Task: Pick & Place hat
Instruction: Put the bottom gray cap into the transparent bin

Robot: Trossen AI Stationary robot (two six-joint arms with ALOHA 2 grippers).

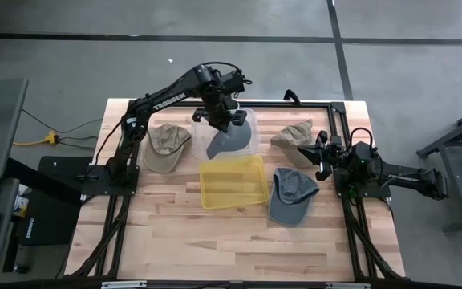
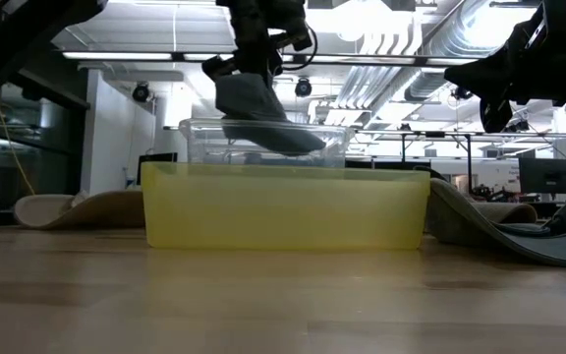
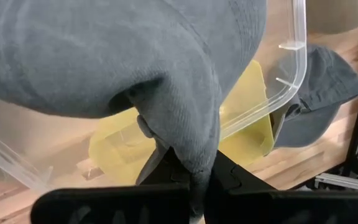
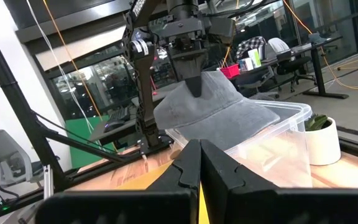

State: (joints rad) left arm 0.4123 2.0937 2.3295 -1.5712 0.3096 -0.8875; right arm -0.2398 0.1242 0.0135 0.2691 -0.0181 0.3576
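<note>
A grey hat [image 1: 231, 140] hangs over the clear plastic bin [image 1: 247, 114] at the far middle of the table, with my left gripper [image 1: 220, 115] shut on it from above. In the low view the hat's [image 2: 259, 116] low brim dips just below the bin's rim [image 2: 263, 126]; whether it touches the bin, I cannot tell. My right gripper [image 4: 199, 149] is shut on nothing and waits at the table's right edge [image 1: 322, 163], folded back and pointing roughly level. My left gripper pinches a raised fold of the hat's crown [image 3: 194, 158] between its two fingers [image 3: 229, 171]. The fingers come from above, slanting steeply down. The hat [image 4: 219, 106] hangs below them, tilted, with its brim [image 4: 263, 117] lowest over the clear bin [image 4: 284, 121].
A yellow bin [image 1: 233, 181] stands just in front of the clear one. A khaki hat [image 1: 167, 146] lies at the left, a tan hat [image 1: 293, 132] at the far right, and another grey hat [image 1: 293, 195] right of the yellow bin. Bare wood lies along the near edge.
</note>
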